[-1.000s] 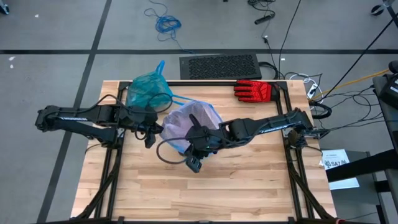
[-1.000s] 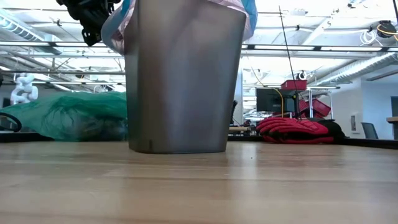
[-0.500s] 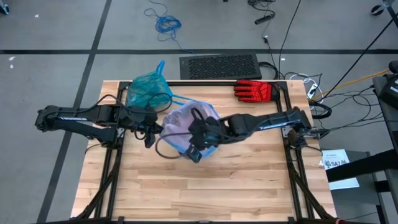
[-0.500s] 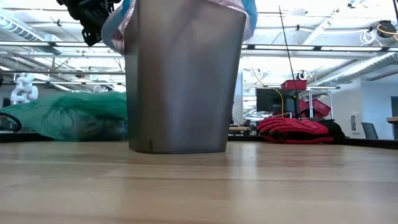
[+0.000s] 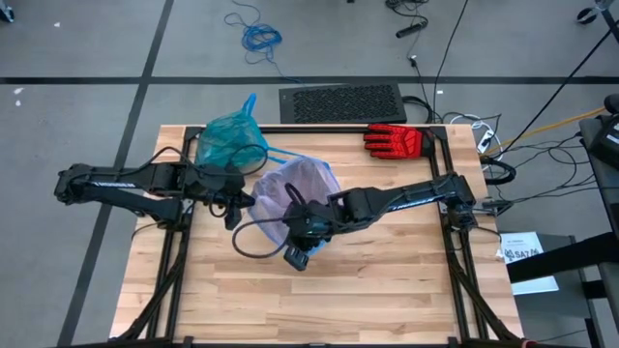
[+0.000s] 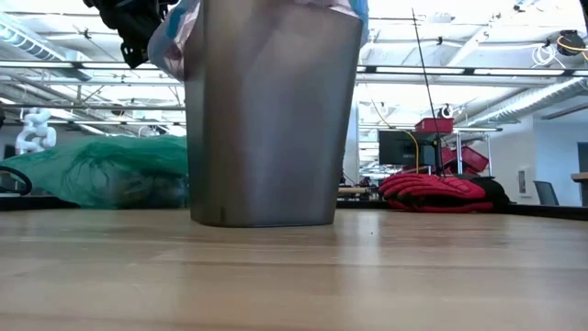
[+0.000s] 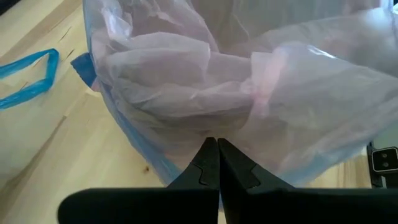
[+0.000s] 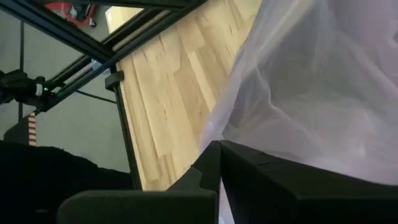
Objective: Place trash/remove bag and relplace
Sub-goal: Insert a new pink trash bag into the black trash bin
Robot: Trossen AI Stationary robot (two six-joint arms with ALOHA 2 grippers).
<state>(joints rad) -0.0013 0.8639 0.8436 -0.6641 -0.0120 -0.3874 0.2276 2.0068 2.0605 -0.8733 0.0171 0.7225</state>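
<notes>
Wooden table (image 5: 387, 280) scene: the filled teal bag (image 5: 230, 140) is set aside at the far edge, and a pink replacement bag (image 5: 300, 188) is being fitted over the bin (image 6: 271, 119). Left hand (image 5: 237, 205) and right hand (image 5: 298, 253), both closed, are pinching its rim; the right has lowered slightly since earlier.

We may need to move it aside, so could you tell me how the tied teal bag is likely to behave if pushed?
The teal bag is thin, crinkled film slumped on the table, so it would probably deform rather than slide cleanly. It looks lumpy and full, so likely light but awkward. It sits low and wide, unlikely to roll.
</notes>
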